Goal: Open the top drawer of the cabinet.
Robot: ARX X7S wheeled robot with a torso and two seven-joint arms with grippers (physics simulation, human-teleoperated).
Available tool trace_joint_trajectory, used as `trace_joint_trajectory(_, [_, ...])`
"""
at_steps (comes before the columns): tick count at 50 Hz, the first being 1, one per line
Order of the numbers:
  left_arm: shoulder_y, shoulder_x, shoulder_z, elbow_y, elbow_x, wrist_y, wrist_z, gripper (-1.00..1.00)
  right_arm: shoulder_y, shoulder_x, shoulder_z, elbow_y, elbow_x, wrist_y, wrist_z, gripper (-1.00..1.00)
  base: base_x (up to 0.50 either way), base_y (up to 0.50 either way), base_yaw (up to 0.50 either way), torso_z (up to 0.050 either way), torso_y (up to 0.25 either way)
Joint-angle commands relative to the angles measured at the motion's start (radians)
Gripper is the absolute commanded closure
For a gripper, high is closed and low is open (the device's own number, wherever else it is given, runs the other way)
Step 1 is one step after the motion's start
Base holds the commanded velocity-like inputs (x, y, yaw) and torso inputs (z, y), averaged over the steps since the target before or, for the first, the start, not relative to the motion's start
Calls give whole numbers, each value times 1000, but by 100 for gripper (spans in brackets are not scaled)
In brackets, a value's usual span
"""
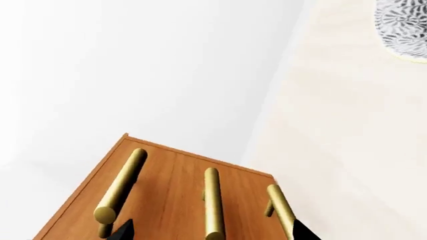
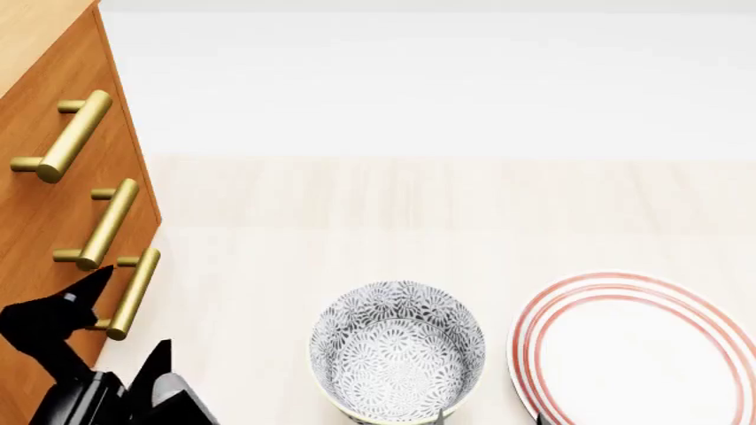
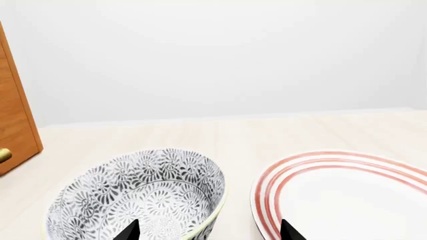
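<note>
1. Pale wood-grain bench [image 2: 390,204] is seen running back to a plain white wall [image 2: 426,88].
2. At the bench's left edge the orange-brown wooden cabinet [image 2: 35,204] is cut off; its top drawer [image 2: 30,115] is shown flush, with a brass cylindrical bar handle [image 2: 65,137].
3. The left gripper [image 2: 119,323], black, is held spread beside the lowest handle [image 2: 133,294].
4. A patterned round bowl [image 2: 397,350] and a red-ringed plate [image 2: 638,350] are cropped at the near edge.
5. The right gripper [image 3: 210,231] is shown only as two parted tips.
</note>
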Motion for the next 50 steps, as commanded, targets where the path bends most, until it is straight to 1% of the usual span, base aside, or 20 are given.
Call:
trace_joint_trajectory(1, [-55, -19, 5, 7, 69, -36, 80, -100, -4, -14, 16, -6, -16, 0, -17, -100, 0, 0, 0, 0, 0])
trace_joint_trajectory(6, [-98, -28, -1, 12, 80, -51, 110, -100, -5, -12, 14, -11, -13, 5, -15, -100, 0, 0, 0, 0, 0])
trace_joint_trajectory(17, [-140, -45, 23, 23, 110, -62, 155, -100, -3, -8, 9, -7, -9, 1, -12, -100, 0, 0, 0, 0, 0])
trace_joint_trajectory(34, [-252, -105, 34, 27, 148, -50, 234, -100, 1, -4, 4, -4, 2, 3, -5, -100, 0, 0, 0, 0, 0])
trace_joint_trajectory(50, [-320, -115, 41, 25, 156, -35, 288, -100, 1, 2, -3, -5, 8, 3, -1, -100, 0, 0, 0, 0, 0])
